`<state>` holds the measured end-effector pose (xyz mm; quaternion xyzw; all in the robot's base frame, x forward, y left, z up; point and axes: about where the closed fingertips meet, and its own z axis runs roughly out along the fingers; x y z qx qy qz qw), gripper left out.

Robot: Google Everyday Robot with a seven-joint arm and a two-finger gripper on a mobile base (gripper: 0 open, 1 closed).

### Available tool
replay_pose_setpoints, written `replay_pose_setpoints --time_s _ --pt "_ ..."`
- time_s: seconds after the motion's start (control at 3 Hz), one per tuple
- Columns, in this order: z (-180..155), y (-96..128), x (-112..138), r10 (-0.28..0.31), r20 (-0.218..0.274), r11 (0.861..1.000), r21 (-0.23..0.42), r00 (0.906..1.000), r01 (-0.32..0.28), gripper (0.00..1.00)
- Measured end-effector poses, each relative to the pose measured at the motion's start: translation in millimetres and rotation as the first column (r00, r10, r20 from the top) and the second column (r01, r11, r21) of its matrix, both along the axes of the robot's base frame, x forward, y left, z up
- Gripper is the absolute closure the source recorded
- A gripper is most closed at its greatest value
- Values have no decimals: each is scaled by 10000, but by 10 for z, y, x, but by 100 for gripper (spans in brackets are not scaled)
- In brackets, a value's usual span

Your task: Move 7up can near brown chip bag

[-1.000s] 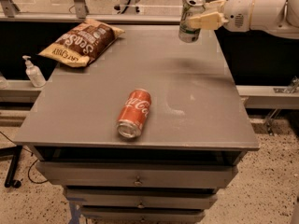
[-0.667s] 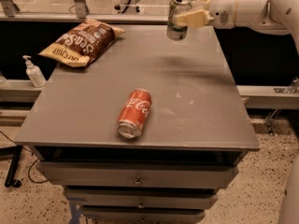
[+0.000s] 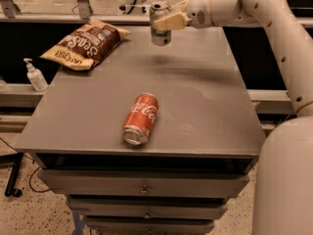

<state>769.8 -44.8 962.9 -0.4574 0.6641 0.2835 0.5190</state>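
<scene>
- The gripper (image 3: 166, 22), at the end of the white arm, hangs above the far edge of the grey table (image 3: 205, 97); its tan fingers are closed round the 7up can (image 3: 160, 37), which is held upright and clear of the surface, a soft shadow beneath it
- The brown chip bag (image 3: 86, 44) lies flat on the table's far corner, below the gripper and off to its camera-left side, well apart from the can
- The can looks a thin-walled metal cylinder, smooth and likely slick; probably light, and apt to dent under a hard squeeze; the grip across the mid-body, below the silver rim, seems the sound place to hold it
- The bag is crinkled foil, soft and puffy, dark brown with tan edges; it would give way if nudged, so the can is best set just beside it
- A red Coca-Cola can (image 3: 141, 119) lies on its side nearer the camera, well below the gripper; it could roll if bumped
- A clear pump bottle (image 3: 35, 76) stands off the table, beyond the bag; drawers (image 3: 144, 187) sit under the matt tabletop
</scene>
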Motion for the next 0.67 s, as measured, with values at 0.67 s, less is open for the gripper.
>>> replay_pose_setpoints --time_s 0.67 --pt "-330 574 210 142 -776 9999 6 9969 -142 100"
